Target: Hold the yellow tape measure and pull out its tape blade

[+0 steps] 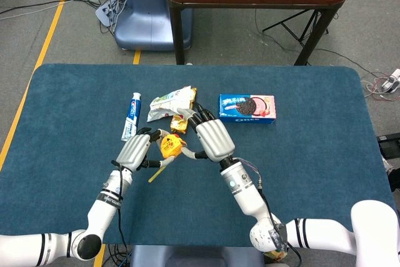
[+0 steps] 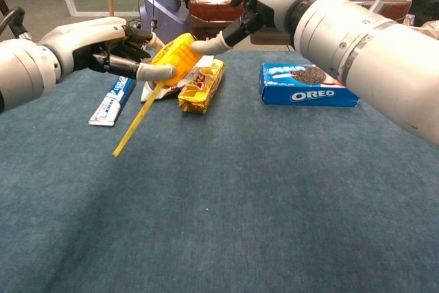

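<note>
The yellow tape measure [image 1: 170, 146] [image 2: 177, 56] is held above the table in my left hand [image 1: 134, 150] [image 2: 110, 47], which grips its case from the left. A short length of yellow blade [image 1: 159, 171] [image 2: 137, 120] hangs out, slanting down toward the near left, its tip free. My right hand [image 1: 212, 138] [image 2: 236, 1] is right beside the case on its right, fingers spread. Its thumb [image 2: 204, 44] touches the case's upper right side. Nothing is gripped in the right hand.
A blue Oreo box [image 1: 247, 107] [image 2: 309, 84] lies to the right. A toothpaste tube [image 1: 131, 115] [image 2: 112, 99] lies to the left. A white snack bag [image 1: 170, 102] and a yellow packet [image 2: 203, 86] sit just behind the hands. A wooden table stands beyond the blue tabletop [image 1: 300, 173].
</note>
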`<state>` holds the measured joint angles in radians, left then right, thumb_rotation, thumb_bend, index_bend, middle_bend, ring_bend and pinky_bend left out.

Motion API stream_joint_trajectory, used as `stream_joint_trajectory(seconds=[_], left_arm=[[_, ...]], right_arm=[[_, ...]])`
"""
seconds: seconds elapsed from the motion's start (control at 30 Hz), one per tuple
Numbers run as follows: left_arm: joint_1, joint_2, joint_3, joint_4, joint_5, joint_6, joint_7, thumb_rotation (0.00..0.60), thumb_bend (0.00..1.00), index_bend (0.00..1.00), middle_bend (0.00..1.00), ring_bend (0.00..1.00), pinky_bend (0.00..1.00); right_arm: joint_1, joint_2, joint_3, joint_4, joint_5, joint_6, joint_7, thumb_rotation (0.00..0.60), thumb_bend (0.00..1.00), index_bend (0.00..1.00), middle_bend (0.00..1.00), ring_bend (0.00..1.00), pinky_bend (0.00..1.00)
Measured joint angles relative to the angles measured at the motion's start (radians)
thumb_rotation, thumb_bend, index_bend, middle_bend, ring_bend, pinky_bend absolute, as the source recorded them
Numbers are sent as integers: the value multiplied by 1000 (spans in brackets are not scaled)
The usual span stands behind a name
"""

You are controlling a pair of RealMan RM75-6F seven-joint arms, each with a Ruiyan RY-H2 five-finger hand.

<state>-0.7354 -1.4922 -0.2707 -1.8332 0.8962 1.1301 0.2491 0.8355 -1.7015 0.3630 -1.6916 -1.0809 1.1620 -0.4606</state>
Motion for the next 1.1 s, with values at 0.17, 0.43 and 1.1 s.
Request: stream_joint_trajectory(seconds=[0.17, 0.43, 1.1], left_arm=[[5, 0, 1, 7, 5, -3, -13, 482, 274, 491, 531, 337, 109], [14, 5, 4, 9, 19, -6, -28, 480, 274, 492, 532, 337, 109], [27, 25, 4, 1, 31, -16, -47, 485, 275, 492, 531, 337, 112]], right_arm=[[1, 4, -3, 1, 7, 3, -1, 600, 309, 131, 196, 42, 154], [5, 3, -4, 9, 17, 10, -6, 600, 319, 156, 222, 65, 154], [17, -10, 3, 23, 33, 38, -29, 600, 456, 444, 336, 156, 153]])
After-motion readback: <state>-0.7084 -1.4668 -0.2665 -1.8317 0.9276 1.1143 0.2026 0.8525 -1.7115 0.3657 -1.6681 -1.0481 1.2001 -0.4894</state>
